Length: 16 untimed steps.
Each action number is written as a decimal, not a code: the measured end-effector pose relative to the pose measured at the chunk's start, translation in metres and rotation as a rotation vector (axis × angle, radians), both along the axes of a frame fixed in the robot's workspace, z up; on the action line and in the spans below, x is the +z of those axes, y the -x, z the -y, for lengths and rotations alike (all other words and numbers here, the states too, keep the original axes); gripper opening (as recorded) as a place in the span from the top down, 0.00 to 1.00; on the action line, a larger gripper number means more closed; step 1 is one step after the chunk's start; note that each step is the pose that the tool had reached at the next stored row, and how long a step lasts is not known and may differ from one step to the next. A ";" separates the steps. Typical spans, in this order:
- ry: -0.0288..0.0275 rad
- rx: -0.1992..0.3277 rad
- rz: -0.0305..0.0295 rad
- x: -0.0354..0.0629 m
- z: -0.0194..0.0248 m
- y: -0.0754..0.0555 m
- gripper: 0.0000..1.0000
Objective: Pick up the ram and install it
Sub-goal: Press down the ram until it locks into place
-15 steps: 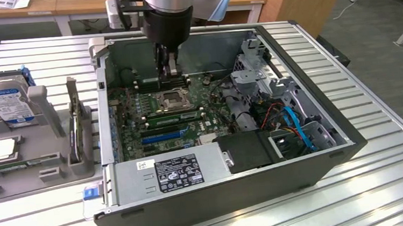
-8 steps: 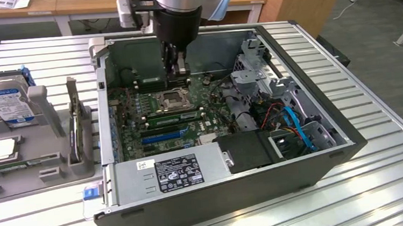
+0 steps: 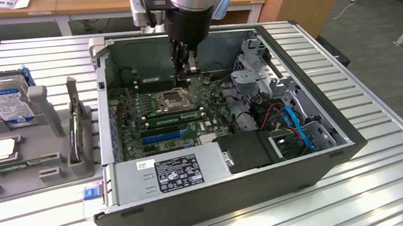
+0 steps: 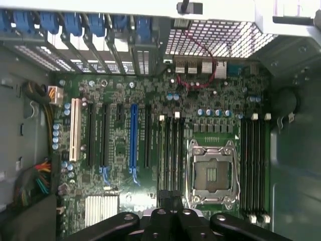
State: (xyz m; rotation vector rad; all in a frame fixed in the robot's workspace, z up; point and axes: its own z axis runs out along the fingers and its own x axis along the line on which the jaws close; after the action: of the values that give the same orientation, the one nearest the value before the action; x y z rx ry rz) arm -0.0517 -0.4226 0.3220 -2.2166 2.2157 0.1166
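Meanwhile, the gripper hangs pressed shut over the motherboard; the ram stands edgewise on the tray, towards the exterior view's left.

This place looks like a robotics lab or test workshop. A metal counter with long slots carries an opened desktop computer case, its motherboard bare. Beside it stands a grey holder with computer parts, among them a hard drive. Behind are wooden desks and a grey carpet floor.
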 end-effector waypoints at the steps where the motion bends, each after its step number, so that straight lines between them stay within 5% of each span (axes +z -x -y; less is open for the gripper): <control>1: 0.0000 0.000 -0.0004 0.0000 0.0000 -0.002 0.90; 16: -0.0001 0.000 -0.0009 0.0000 0.0000 -0.005 0.90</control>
State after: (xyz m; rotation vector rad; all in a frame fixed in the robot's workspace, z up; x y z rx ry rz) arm -0.0469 -0.4226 0.3220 -2.2169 2.2161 0.1177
